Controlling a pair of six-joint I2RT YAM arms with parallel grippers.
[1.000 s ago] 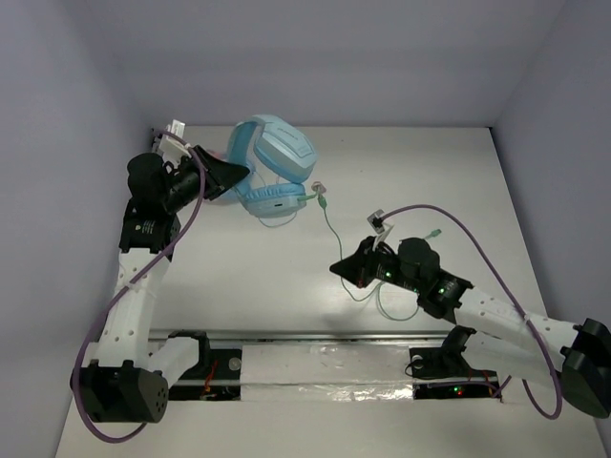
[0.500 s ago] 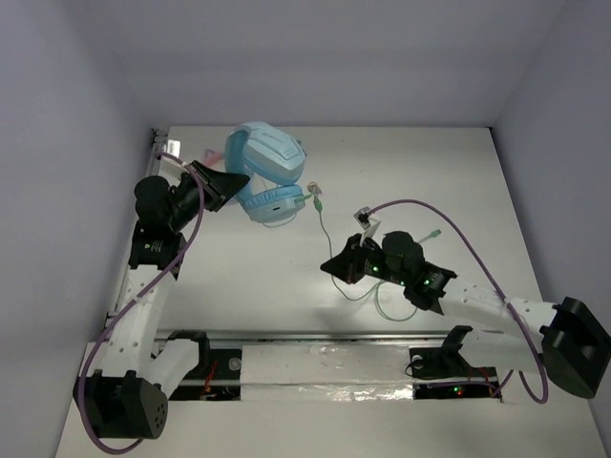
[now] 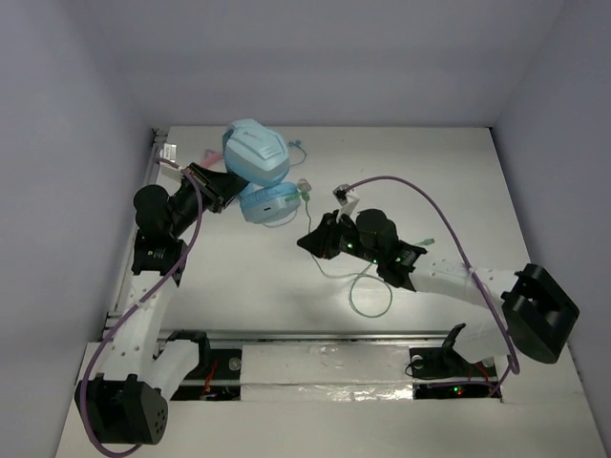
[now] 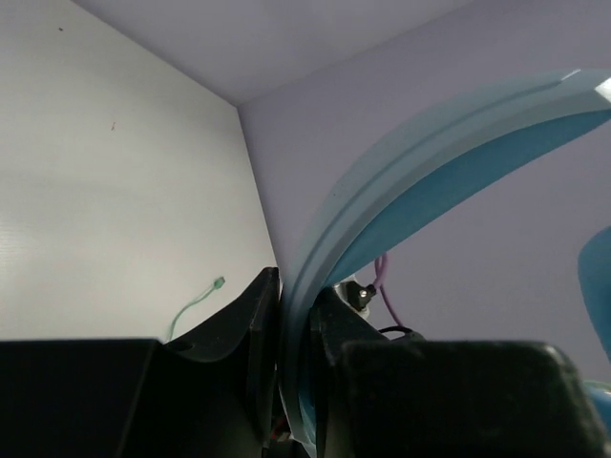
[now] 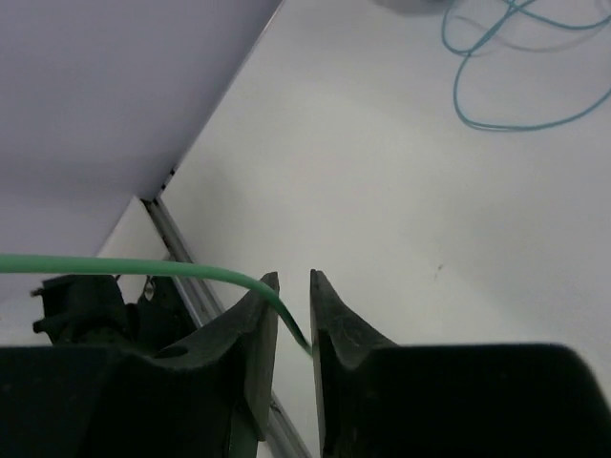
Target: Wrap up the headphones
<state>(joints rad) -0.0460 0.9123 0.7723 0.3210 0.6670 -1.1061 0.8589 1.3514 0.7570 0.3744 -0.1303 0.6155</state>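
The light-blue headphones [image 3: 256, 153] are at the back left, one cup raised over the other [image 3: 267, 202]. My left gripper [image 3: 229, 183] is shut on their blue headband, which fills the left wrist view [image 4: 401, 191] and runs between my fingers [image 4: 294, 296]. The thin green cable [image 3: 370, 315] runs from the cups down the table and loops near the middle front. My right gripper [image 3: 307, 239] is right of the headphones. In the right wrist view the cable [image 5: 143, 266] comes in from the left and passes down between my nearly closed jaws [image 5: 293, 281].
A thin teal earbud wire [image 5: 496, 119] lies on the table beyond my right gripper and shows behind the headphones in the top view [image 3: 298, 145]. Grey walls enclose the table on three sides. A metal rail [image 3: 315, 353] runs along the near edge.
My left gripper turned the headphones a little, keeping one cup over the other. My right gripper moved up and left toward the headphones, drawing the green cable with it.
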